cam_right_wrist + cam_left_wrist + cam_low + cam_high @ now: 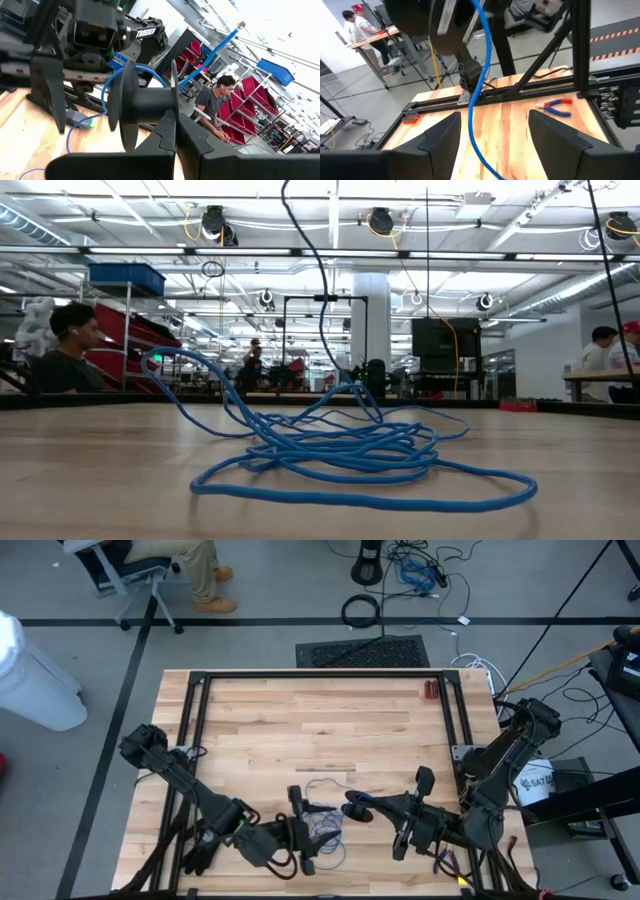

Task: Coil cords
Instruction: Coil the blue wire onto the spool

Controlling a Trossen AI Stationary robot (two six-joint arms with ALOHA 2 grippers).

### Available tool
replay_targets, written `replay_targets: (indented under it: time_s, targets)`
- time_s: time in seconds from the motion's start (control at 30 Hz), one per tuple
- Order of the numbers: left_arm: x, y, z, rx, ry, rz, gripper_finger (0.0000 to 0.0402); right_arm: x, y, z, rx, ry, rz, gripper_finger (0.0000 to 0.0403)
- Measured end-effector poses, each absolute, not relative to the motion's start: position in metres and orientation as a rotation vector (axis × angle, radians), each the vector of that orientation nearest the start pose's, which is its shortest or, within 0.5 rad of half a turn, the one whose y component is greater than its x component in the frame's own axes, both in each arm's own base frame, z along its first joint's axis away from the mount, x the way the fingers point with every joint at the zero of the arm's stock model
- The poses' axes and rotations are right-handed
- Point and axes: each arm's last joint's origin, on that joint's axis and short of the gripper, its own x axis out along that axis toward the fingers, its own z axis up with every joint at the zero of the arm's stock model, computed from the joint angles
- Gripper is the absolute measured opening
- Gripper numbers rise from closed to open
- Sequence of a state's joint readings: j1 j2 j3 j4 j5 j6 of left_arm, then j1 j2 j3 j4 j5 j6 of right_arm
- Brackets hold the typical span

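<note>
The blue cord [340, 455] lies in a loose tangle on the wooden table [320, 720]. One strand [322, 290] rises from the heap out of the top of the low view. My left gripper [492, 145] is open near the table's front edge. That strand [482, 75] runs between its fingers, apart from both. In the high view this gripper [318, 832] sits over the heap [322, 785]. My right gripper [175, 135] is shut on a black spool [145, 105], facing the left one [75, 65]. A loop of cord [107, 85] curves round the spool. My right gripper pinches the rim of the spool's nearer flange [173, 107] between its two shut fingers. The fingers lie roughly level, coming from the table's right side. The spool [357, 808] is lifted clear of the table, its axis level.
Red-handled pliers [557, 105] lie near the black frame [320, 677] that rings the table. A small red object [431, 691] sits at the far right corner. People sit in the room beyond. The table's far half is bare wood.
</note>
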State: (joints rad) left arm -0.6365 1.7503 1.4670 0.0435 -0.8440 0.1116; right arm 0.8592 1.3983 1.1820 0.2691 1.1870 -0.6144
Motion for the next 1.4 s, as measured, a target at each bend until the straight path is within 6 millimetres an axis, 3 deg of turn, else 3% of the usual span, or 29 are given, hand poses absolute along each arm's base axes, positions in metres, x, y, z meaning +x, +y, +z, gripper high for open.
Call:
replay_targets:
  time_s: [0.43, 0.6, 0.87, 1.4]
  targets:
    - [0.331, -0.228, 0.335, 0.321, 0.187, 0.184, 0.0225, 0.219, 0.213, 0.374, -0.579, 0.092, -0.368, 0.0000]
    - [0.331, -0.227, 0.336, 0.322, 0.184, 0.196, 0.0165, 0.219, 0.213, 0.374, -0.572, 0.090, -0.367, 0.0000]
    - [0.331, -0.226, 0.340, 0.318, 0.155, 0.268, 0.0013, 0.219, 0.213, 0.373, -0.565, 0.092, -0.363, 0.0000]
    - [0.318, -0.246, 0.366, 0.262, -0.050, 0.207, 0.0003, 0.225, 0.207, 0.370, -0.522, 0.101, -0.382, 0.0000]
